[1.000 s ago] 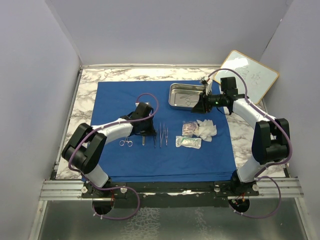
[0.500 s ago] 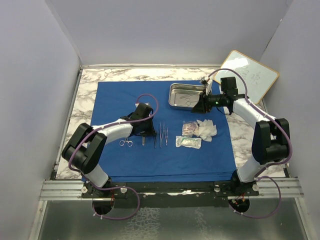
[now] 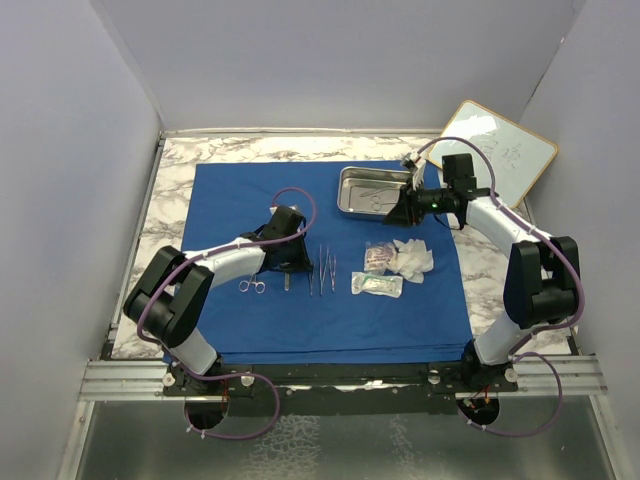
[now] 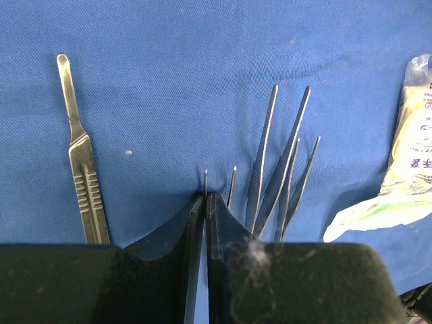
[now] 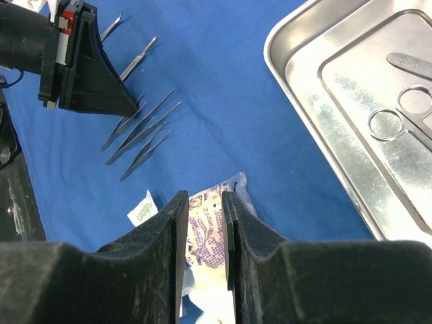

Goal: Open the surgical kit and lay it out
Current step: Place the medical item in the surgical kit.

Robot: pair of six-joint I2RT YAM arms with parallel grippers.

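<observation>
The blue cloth point(image 3: 240, 200) lies spread flat on the table. The steel tray point(image 3: 345, 195) stands at its far right with scissors point(image 5: 398, 118) in it. My left gripper point(image 4: 206, 196) is low on the cloth and just starting to open at a thin steel tweezers tip point(image 4: 206, 177). A scalpel handle point(image 4: 81, 162) lies to its left and more tweezers point(image 4: 273, 169) to its right. Small scissors point(image 3: 252, 287) lie further left. My right gripper point(image 5: 204, 199) hovers empty, jaws a little apart, above a printed clear packet point(image 5: 206, 229), just in front of the tray. White gauze point(image 3: 412, 258) lies beside the packets.
A wood-framed whiteboard point(image 3: 497, 150) leans at the back right corner. A second packet point(image 3: 376, 285) lies in front of the first. Marble tabletop point(image 3: 180, 160) shows around the cloth. Grey walls close in left, right and behind.
</observation>
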